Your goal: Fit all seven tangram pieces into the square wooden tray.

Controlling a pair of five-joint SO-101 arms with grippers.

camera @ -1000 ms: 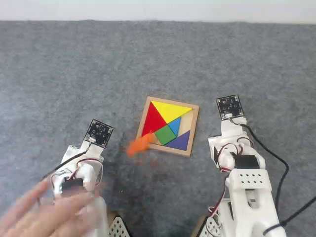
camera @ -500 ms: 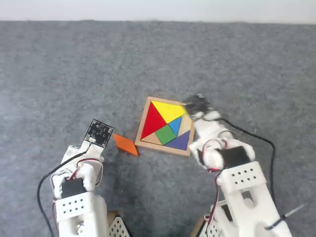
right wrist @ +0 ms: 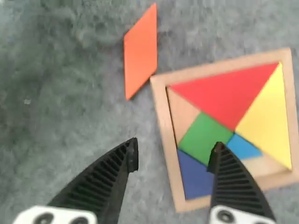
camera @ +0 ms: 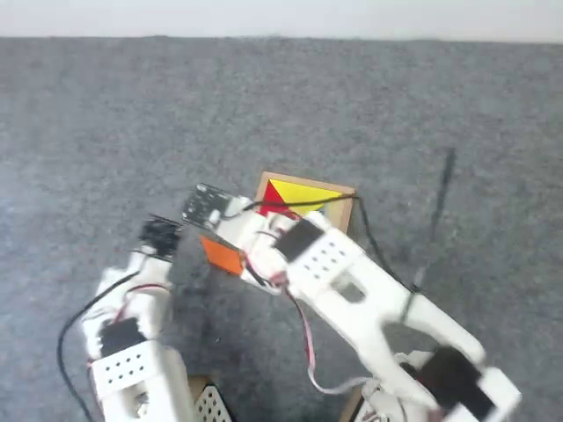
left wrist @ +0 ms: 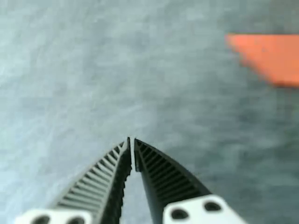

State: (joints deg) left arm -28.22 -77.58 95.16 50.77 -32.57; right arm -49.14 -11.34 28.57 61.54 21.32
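The tray (right wrist: 161,121) holds five pieces (right wrist: 224,93), with two gaps bare; the orange piece (right wrist: 140,51) lies just outside. The right gripper (right wrist: 175,145) is spread, the left gripper (left wrist: 131,140) pressed together.

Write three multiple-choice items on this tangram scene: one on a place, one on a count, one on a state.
1. Where does the orange piece lie relative to the tray?
A. inside it
B. on the carpet beside it
C. atop its pieces

2. How many pieces lie in the tray?
A. three
B. seven
C. five

3. The left gripper is:
A. shut, empty
B. wide open
C. shut on the orange piece

1 B: it lies on carpet off the tray's rim.
2 C: red piece, yellow piece, green piece, light blue piece, dark blue piece.
3 A: its fingertips meet over bare carpet.
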